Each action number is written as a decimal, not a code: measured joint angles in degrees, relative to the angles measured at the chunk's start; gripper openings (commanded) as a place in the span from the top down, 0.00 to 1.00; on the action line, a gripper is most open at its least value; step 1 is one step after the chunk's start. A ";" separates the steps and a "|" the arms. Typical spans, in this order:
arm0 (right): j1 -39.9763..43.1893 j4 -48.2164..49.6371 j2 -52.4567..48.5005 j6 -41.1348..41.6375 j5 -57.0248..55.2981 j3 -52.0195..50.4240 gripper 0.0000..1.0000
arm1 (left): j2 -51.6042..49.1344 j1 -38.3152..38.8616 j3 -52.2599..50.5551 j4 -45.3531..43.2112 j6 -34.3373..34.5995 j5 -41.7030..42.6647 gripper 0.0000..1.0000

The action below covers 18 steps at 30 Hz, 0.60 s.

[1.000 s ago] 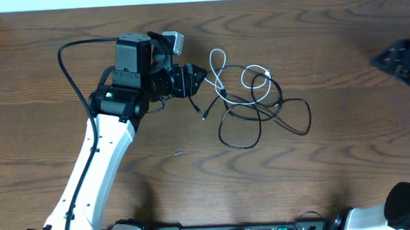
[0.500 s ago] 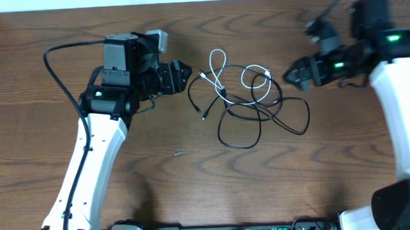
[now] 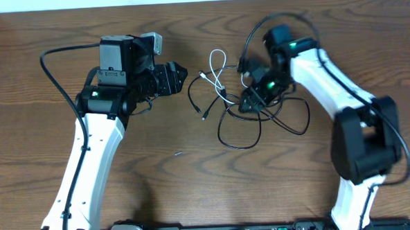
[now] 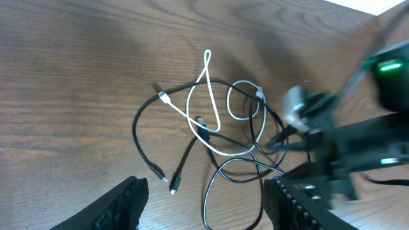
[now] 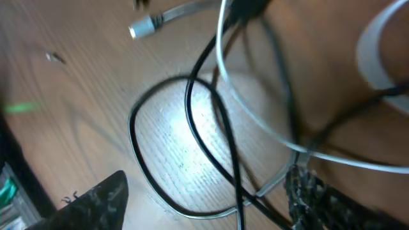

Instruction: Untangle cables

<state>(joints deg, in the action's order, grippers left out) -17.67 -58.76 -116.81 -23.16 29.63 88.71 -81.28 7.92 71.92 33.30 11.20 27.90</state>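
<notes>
The white cable (image 4: 207, 56) and the black cable (image 3: 240, 147) lie tangled together on the worktop (image 3: 26, 137). They sit directly under the right hand (image 3: 251, 98), whose fingers are spread with strands running between them. The left hand (image 3: 177, 73), also spread wide, has the tangle just ahead of it, apart from its fingers.

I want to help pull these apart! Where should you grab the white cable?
Take the white cable at its narrow loop on the far edge of the tangle, probably coming down from above. It sticks out alone there, with no black cable crossing it. The open right gripper looks nearest.
</notes>
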 measured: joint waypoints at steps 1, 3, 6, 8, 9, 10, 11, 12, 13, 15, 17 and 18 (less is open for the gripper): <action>-0.20 -0.24 -1.09 -0.35 0.42 -0.09 0.30 | 0.00 0.00 0.00 0.02 0.09 0.00 0.37; -0.63 -0.31 -2.64 -1.03 0.94 -0.22 0.39 | 0.00 0.00 0.00 0.02 0.17 0.00 0.37; -1.51 -0.24 -3.39 -1.75 1.40 -0.28 0.51 | 0.00 0.00 0.00 0.13 0.44 0.00 0.37; -2.32 -0.13 -3.63 -1.84 1.75 -0.28 0.60 | 0.00 0.00 0.00 0.22 0.57 0.00 0.37; -2.60 -0.07 -3.76 -1.97 1.86 -0.28 0.65 | 0.00 0.00 0.00 0.28 0.59 0.00 0.37; -2.91 -0.04 -3.89 -1.92 1.99 -0.28 0.68 | 0.00 0.00 0.00 0.31 0.59 0.00 0.37; -3.19 -0.11 -4.02 -1.88 2.05 -0.28 0.76 | 0.00 0.00 0.00 0.35 0.59 0.00 0.37; -3.34 -0.11 -4.15 -1.95 2.10 -0.28 0.83 | 0.00 0.00 0.00 0.33 0.57 0.00 0.37; -3.56 -0.11 -4.26 -1.77 2.14 -0.28 0.95 | 0.00 0.00 0.00 0.35 0.59 -0.02 0.37; -3.85 -0.35 -4.44 -0.74 2.47 -0.28 0.99 | 0.00 0.00 0.00 0.35 0.57 -0.24 0.37; -4.13 -1.16 -4.44 0.00 3.39 -0.28 0.99 | 0.00 0.00 0.00 0.39 0.59 -0.92 0.37; -4.31 -1.81 -4.42 0.15 4.17 -0.28 0.99 | 0.00 0.00 0.00 0.42 0.59 -1.25 0.37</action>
<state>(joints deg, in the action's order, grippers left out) -21.98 -60.58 -121.23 -23.00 33.80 88.42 -81.28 7.92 71.92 33.71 11.79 26.65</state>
